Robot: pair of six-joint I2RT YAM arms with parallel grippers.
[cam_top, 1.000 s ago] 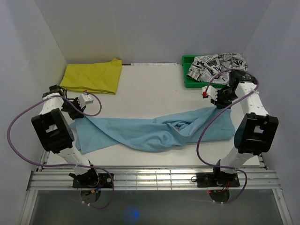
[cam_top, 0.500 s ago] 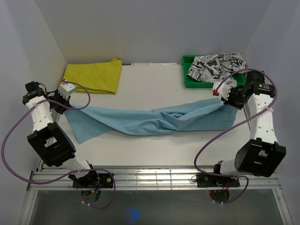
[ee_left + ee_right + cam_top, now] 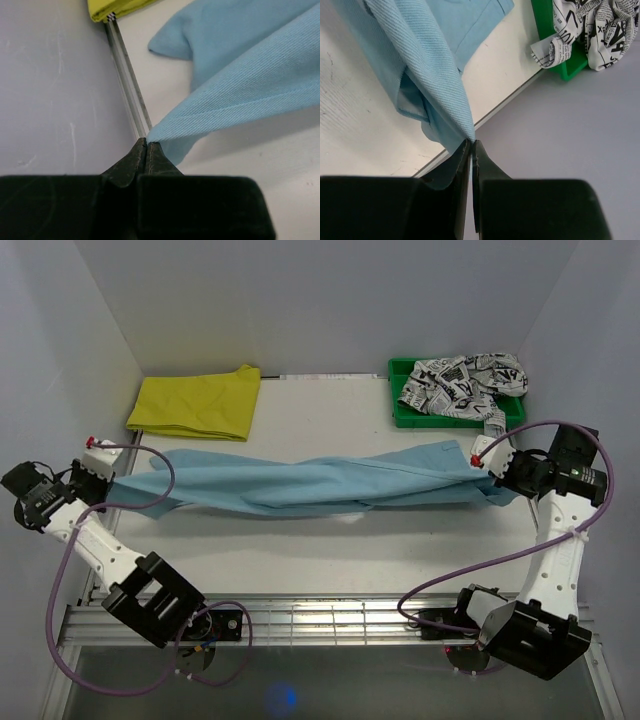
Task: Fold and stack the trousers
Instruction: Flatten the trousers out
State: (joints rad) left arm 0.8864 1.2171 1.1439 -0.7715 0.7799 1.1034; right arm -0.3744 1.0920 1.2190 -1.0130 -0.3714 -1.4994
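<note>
From above, the light blue trousers [image 3: 320, 480] hang stretched in a long band across the middle of the counter [image 3: 330, 550], left to right. The left pincer [image 3: 108, 472] holds one end and the right pincer [image 3: 488, 458] the other, well apart, probably to pull the wrinkles out and square the cloth before a fold. The middle sags and twists into soft lengthwise pleats. A flat-folded yellow garment [image 3: 195, 402] lies at the far left. A black-on-white printed garment [image 3: 465, 385] spills crumpled over a green bin [image 3: 405, 410] at the far right. In the left wrist view, the dark fingers are pressed together on a corner of the trousers [image 3: 250, 90]. The cloth there shows a fine diagonal twill weave and a stitched hem, and it rises taut from the tips. In the right wrist view, the fingers are likewise clamped on a thin pinch of the trousers [image 3: 430, 65]. The same ribbed twill fans out above the counter edge, with looser folds drooping beneath it and the bin just beyond.
</note>
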